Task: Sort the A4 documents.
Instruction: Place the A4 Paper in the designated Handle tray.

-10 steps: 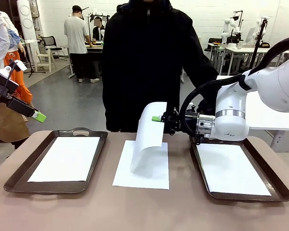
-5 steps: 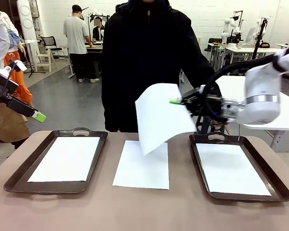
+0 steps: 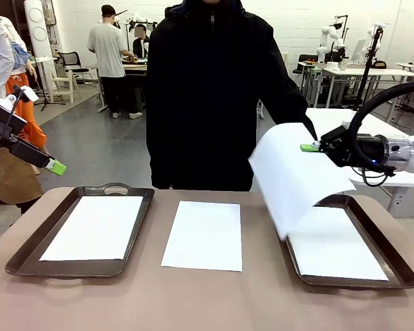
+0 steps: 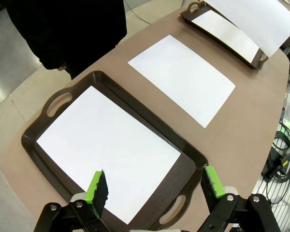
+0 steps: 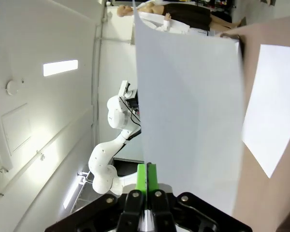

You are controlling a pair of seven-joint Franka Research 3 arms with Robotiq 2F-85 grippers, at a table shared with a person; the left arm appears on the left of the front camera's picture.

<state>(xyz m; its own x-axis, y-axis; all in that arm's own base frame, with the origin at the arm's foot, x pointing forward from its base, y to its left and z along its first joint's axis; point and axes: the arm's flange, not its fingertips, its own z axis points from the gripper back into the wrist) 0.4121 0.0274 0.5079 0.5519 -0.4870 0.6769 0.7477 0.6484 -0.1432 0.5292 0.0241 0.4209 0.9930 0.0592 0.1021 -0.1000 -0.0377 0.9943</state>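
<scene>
In the front view the right gripper (image 3: pixel 309 147) hangs above the far end of the right tray (image 3: pixel 400 265). Its jaws are clenched on the top edge of the held sheet (image 3: pixel 293 176), which droops in a curl down toward that tray's left rim; whether its lower corner touches the rim cannot be told. A resting sheet (image 3: pixel 341 248) already lies flat inside the right tray. Just beside the right tray, on its left, a bare sheet (image 3: pixel 203 236) lies on the worktop (image 3: pixel 193 303). Well apart from the right tray, past that sheet, sits the left tray (image 3: pixel 27 252) carrying the left sheet (image 3: pixel 95 226), with the left gripper (image 3: pixel 55 166) raised farther out. A person (image 3: pixel 210 89) stands across the worktop, left of the right tray. In the left wrist view the left gripper's jaws stand released, wide apart and empty, over the left tray, and the right tray shows in the far corner under the held sheet. In the right wrist view the jaws are pinched tight on the held sheet's near edge. The step in hand looks like carrying this sheet onto the right tray. The next move probably calls for lowering it flat and square onto the resting sheet before letting go, minding the curl so the loose edge does not catch the rim.
</scene>
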